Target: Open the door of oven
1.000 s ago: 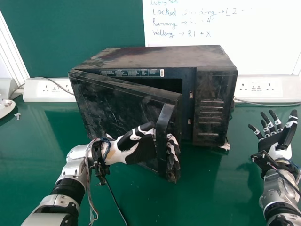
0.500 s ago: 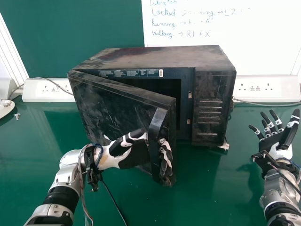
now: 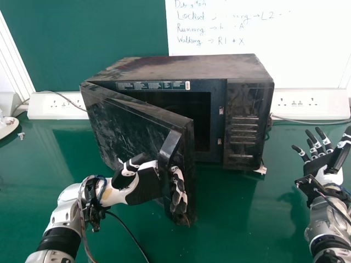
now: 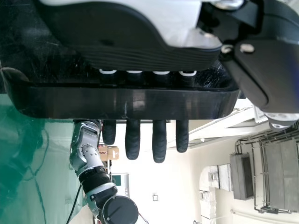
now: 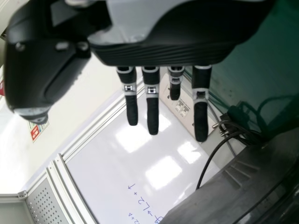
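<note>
The microwave oven sits at the robot's twelve o'clock on the bench, door partway open. At eleven, the left hand's fairly straight fingers pass behind the handle, unclenched; they might slip off, or a hard pull drag everything. The right hand, at two, is spread, empty.

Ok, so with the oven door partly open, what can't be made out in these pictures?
- Inside of the oven: head view, too dark and partly behind the door.
- Door's inner face: head view, turned away from the camera.
- Middle stretch of the left hand's fingers: left wrist view, hidden by the handle.
- Rest of the white plate: head view, cut off by the left edge.
</note>
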Controlling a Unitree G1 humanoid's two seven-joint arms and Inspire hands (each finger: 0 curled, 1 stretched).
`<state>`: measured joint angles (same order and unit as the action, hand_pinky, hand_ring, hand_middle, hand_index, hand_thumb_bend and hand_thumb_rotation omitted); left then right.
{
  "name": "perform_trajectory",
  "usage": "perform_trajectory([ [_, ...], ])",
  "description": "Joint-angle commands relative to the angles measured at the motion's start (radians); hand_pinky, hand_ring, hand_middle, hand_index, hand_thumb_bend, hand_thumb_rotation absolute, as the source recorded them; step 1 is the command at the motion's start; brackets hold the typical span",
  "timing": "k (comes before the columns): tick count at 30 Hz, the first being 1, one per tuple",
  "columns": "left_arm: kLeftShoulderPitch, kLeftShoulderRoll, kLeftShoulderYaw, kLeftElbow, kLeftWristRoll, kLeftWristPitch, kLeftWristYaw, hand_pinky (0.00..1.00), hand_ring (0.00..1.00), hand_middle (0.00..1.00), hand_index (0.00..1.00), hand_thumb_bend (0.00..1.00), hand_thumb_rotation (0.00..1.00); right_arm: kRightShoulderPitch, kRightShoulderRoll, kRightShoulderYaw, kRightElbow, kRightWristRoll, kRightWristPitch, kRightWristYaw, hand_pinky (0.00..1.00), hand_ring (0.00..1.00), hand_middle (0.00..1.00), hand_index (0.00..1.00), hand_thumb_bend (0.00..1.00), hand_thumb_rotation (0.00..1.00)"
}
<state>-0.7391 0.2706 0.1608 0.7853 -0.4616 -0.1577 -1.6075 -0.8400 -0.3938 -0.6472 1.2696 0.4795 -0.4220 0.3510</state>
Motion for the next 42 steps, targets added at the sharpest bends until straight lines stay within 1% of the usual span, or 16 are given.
perform_trajectory([
  [1,-0.007,0.097,-0.019,-0.032,-0.119,-0.050,-0.007,0.44,0.55,0.70,0.82,0.97,0.83,-0.010,-0.003,0.000,0.004,0.000,0.009,0.002,0.28,0.32,0.44,0.58,0.99,0.86],
  [3,-0.011,0.135,-0.053,-0.035,-0.157,-0.078,-0.007,0.48,0.58,0.70,0.83,0.96,0.82,-0.010,-0.004,-0.001,0.004,0.002,0.011,0.005,0.27,0.32,0.45,0.58,0.99,0.85],
  [5,-0.014,0.157,-0.075,-0.035,-0.192,-0.113,-0.007,0.52,0.60,0.70,0.83,0.95,0.85,-0.009,-0.004,-0.001,0.004,0.001,0.010,0.006,0.27,0.32,0.45,0.58,0.99,0.85],
  [8,-0.025,0.198,-0.133,-0.019,-0.253,-0.120,-0.007,0.50,0.61,0.70,0.85,0.91,0.83,-0.008,-0.004,-0.002,0.002,0.002,0.008,0.010,0.26,0.32,0.44,0.58,0.98,0.85],
  [10,-0.031,0.224,-0.177,-0.014,-0.294,-0.130,-0.007,0.54,0.63,0.73,0.88,0.89,0.82,-0.008,-0.005,-0.002,0.002,0.002,0.009,0.011,0.26,0.32,0.44,0.58,0.98,0.85],
  [13,-0.040,0.263,-0.224,0.000,-0.323,-0.214,-0.007,0.54,0.65,0.74,0.86,0.89,0.85,-0.008,-0.003,0.000,0.000,-0.001,0.005,0.005,0.27,0.32,0.45,0.58,0.98,0.86],
  [15,-0.044,0.293,-0.235,0.012,-0.328,-0.264,-0.007,0.57,0.64,0.70,0.84,0.91,0.92,-0.008,-0.003,-0.001,-0.001,0.001,0.006,0.006,0.27,0.32,0.45,0.58,0.97,0.87],
  [18,-0.047,0.337,-0.247,0.025,-0.338,-0.328,-0.007,0.47,0.58,0.67,0.81,0.92,0.99,-0.009,-0.003,-0.003,-0.001,0.005,0.008,0.010,0.27,0.32,0.45,0.58,0.97,0.86],
  [20,-0.045,0.347,-0.257,0.028,-0.360,-0.320,-0.007,0.46,0.57,0.66,0.82,0.92,1.00,-0.009,-0.004,-0.004,-0.001,0.005,0.008,0.009,0.27,0.32,0.44,0.58,0.97,0.86],
  [24,-0.037,0.376,-0.240,0.027,-0.357,-0.295,-0.007,0.45,0.54,0.63,0.81,0.92,0.98,-0.008,-0.005,-0.003,0.000,0.003,0.006,0.008,0.27,0.32,0.44,0.58,0.97,0.86],
  [28,-0.027,0.388,-0.218,0.021,-0.353,-0.329,-0.007,0.48,0.55,0.63,0.82,0.92,1.00,-0.007,-0.005,-0.004,-0.002,0.004,0.005,0.010,0.26,0.32,0.44,0.57,0.97,0.87],
  [32,-0.021,0.402,-0.201,0.026,-0.343,-0.356,-0.007,0.46,0.54,0.63,0.81,0.96,1.00,-0.007,-0.006,-0.005,-0.002,0.004,0.008,0.004,0.27,0.32,0.44,0.58,0.97,0.87],
  [35,-0.012,0.396,-0.176,0.039,-0.371,-0.386,-0.007,0.42,0.53,0.63,0.82,0.93,1.00,-0.007,-0.005,-0.004,-0.003,0.004,0.005,0.000,0.27,0.32,0.44,0.58,0.96,0.87],
  [37,-0.012,0.406,-0.179,0.041,-0.385,-0.340,-0.007,0.42,0.51,0.63,0.82,0.95,1.00,-0.007,-0.006,-0.006,-0.001,0.005,0.005,0.003,0.27,0.32,0.44,0.58,0.96,0.87],
  [40,-0.005,0.401,-0.142,0.052,-0.402,-0.351,-0.007,0.42,0.50,0.62,0.81,0.96,1.00,-0.008,-0.005,-0.004,-0.003,0.002,0.001,-0.003,0.26,0.32,0.44,0.58,0.96,0.87],
  [42,0.006,0.408,-0.111,0.058,-0.402,-0.335,-0.007,0.44,0.51,0.64,0.80,0.96,1.00,-0.009,-0.005,-0.005,-0.003,0.003,0.001,-0.002,0.26,0.31,0.44,0.58,0.96,0.87],
])
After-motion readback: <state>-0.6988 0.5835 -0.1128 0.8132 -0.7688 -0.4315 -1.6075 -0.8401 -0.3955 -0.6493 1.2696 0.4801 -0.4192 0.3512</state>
